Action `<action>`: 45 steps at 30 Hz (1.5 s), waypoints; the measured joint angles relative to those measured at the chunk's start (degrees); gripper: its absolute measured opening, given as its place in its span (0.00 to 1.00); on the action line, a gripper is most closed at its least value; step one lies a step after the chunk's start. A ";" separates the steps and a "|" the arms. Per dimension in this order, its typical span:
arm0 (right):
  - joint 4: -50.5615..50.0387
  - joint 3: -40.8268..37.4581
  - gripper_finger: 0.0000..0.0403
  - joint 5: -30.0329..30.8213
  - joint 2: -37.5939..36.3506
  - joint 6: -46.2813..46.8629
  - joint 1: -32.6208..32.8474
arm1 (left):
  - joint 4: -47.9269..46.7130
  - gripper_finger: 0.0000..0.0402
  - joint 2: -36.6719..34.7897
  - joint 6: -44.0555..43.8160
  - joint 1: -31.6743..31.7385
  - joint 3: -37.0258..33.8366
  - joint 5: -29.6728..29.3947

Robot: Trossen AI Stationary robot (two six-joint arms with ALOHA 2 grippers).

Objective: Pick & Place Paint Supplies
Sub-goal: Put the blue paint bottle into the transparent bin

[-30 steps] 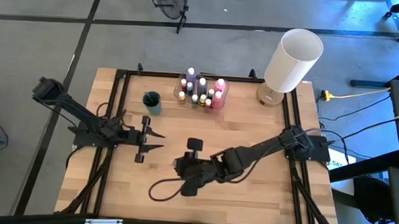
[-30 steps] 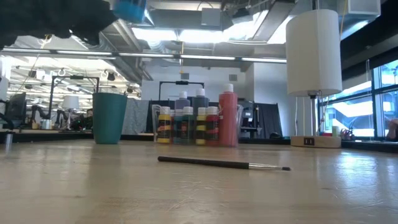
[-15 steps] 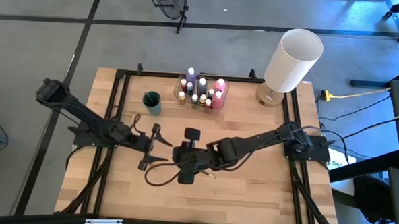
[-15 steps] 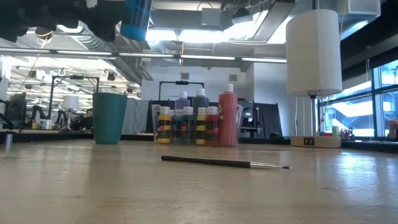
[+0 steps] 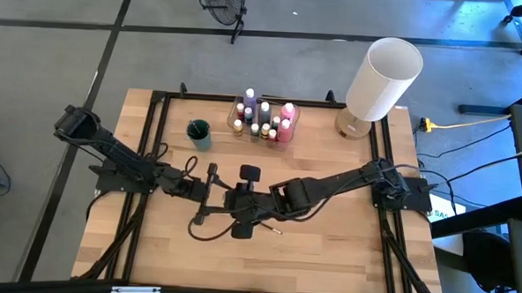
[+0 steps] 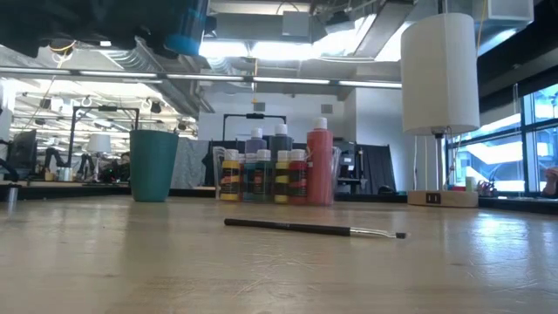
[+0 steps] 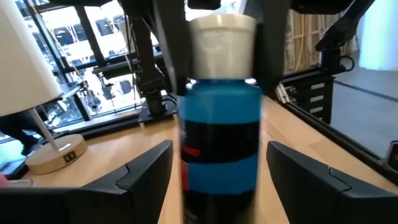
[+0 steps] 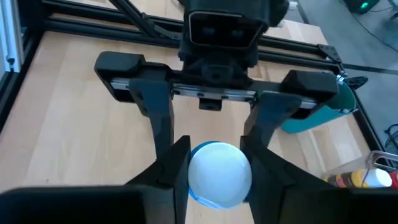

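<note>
A blue paint bottle (image 7: 219, 143) with a white cap hangs above the middle of the table, with my right gripper (image 8: 219, 163) shut on it. My left gripper (image 7: 217, 186) faces it from the table's left, open, one finger on either side of the bottle's body with a gap on each side. In the high view the two grippers meet, left (image 5: 208, 190) against right (image 5: 239, 203). A dark-handled paintbrush (image 6: 314, 228) lies flat on the table. Several more paint bottles (image 6: 277, 170) stand in a clear container (image 5: 262, 118) at the far side. My right gripper pinches the bottle's white cap (image 8: 200, 175) between its two fingers (image 7: 171, 43), one on each side. They come slanting down from the table's right. The bottle hangs cap up below them, about upright, its blue bottom (image 6: 186, 24) lifted well clear of the table.
A teal cup (image 5: 199, 133) stands left of the container. A large white cylinder on a wooden base (image 5: 380, 81) stands at the far right corner. A black frame (image 5: 157, 107) runs around the tabletop, and a dark cable loop (image 5: 206, 231) lies under the grippers.
My left gripper has moved toward the table's right until its fingers stand on either side of the blue bottle. My right gripper first carried the bottle a little toward the table's left and far side, then kept still. The bottle stays lifted clear.
</note>
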 joint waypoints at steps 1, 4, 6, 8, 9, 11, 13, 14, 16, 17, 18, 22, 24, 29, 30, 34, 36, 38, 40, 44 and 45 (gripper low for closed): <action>0.04 0.00 0.28 -0.57 0.00 0.00 -0.11 | 0.02 0.63 0.17 0.26 0.02 0.15 -0.14; 0.11 0.00 0.28 -0.87 0.00 0.00 -0.17 | -0.04 0.60 0.42 1.96 0.02 0.16 -0.25; 0.10 0.00 0.28 -0.89 0.00 0.00 -0.17 | 0.05 0.57 0.41 2.96 0.00 0.16 -0.23; -0.04 0.00 0.28 -1.11 0.00 0.09 -0.17 | 0.00 0.53 0.41 3.13 0.00 0.16 -0.23; -0.09 0.00 0.28 -1.14 0.00 0.35 -0.15 | 0.02 0.50 0.41 3.10 0.00 0.16 -0.23; -0.11 0.00 0.28 -1.52 0.00 0.62 -0.15 | 0.03 0.46 0.41 3.03 0.00 0.16 -0.18; -0.07 0.00 0.29 -2.93 0.00 0.84 -0.28 | -0.02 0.41 0.41 2.80 -0.02 0.16 -0.18; -0.10 0.00 0.30 -3.34 0.00 1.05 -0.33 | -0.04 0.38 0.41 2.64 -0.01 0.16 -0.22; -0.16 0.00 0.33 -3.43 0.00 1.58 -0.37 | -0.04 0.34 0.41 2.45 0.00 0.16 -0.40; -0.09 0.00 0.34 -3.44 0.00 1.70 -0.36 | -0.04 0.33 0.41 2.27 0.00 0.16 -0.39; 0.01 0.00 0.36 -3.36 0.00 1.41 -0.34 | -0.04 0.31 0.41 2.35 -0.02 0.16 -0.46; -0.57 -0.02 0.46 0.36 0.00 1.05 0.01 | 0.01 0.30 0.41 0.88 0.00 0.16 -2.08; -1.53 -0.02 0.51 4.48 -0.12 1.71 0.58 | 0.02 0.31 0.41 -0.65 0.02 0.16 -2.52; -11.96 1.00 0.63 16.31 -0.85 2.23 5.19 | 0.02 0.32 0.41 -0.90 -0.81 0.16 -5.10; -13.57 1.60 0.65 19.29 -0.85 3.83 6.49 | 0.02 0.32 0.41 -0.31 -1.03 0.14 -5.87; -20.92 3.75 0.70 27.04 -1.09 9.41 11.22 | 2.72 0.31 0.39 2.05 -2.18 0.14 -10.27; -22.11 3.78 0.72 29.05 -1.12 11.13 12.93 | 6.20 0.31 0.37 3.56 -2.72 0.14 -10.94; -22.93 3.77 0.73 32.68 -1.07 14.55 14.26 | 10.40 0.32 0.37 5.13 -3.15 0.14 -10.13; -24.43 3.78 0.74 35.90 -1.07 18.13 15.11 | 15.08 0.31 0.34 7.01 -3.57 0.14 -6.34; -25.30 3.78 0.75 38.51 -1.07 23.43 15.49 | 24.26 0.32 0.33 8.51 -4.26 0.14 2.34; -24.56 3.78 0.75 38.64 -1.07 23.90 15.36 | 26.37 0.32 0.32 8.42 -4.31 0.14 2.72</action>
